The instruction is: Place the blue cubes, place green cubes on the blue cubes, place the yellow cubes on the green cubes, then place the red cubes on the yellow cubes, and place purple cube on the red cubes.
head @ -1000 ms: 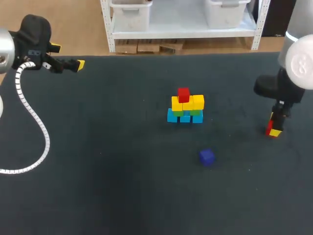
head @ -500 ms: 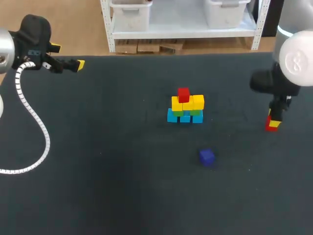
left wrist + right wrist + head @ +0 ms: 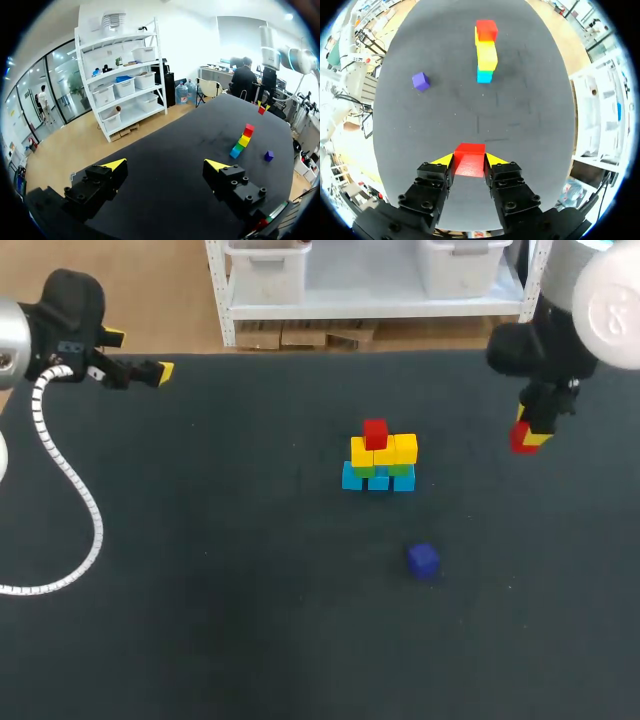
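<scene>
Right fingers (image 3: 496, 160) pinch a small red cube (image 3: 469, 161) above the dark tabletop (image 3: 200, 590), right rear. Left fingers (image 3: 114, 164) spread, far left. Blue-green-yellow-red cube stack (image 3: 380, 458) centre; purple cube (image 3: 423, 560) near its front.

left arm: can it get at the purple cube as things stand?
Probably yes. The left gripper is open and empty. The purple cube sits alone on the table, apart from the stack, with nothing lying between gripper and cube. It is well across the table, though, so reach is the doubt.
</scene>
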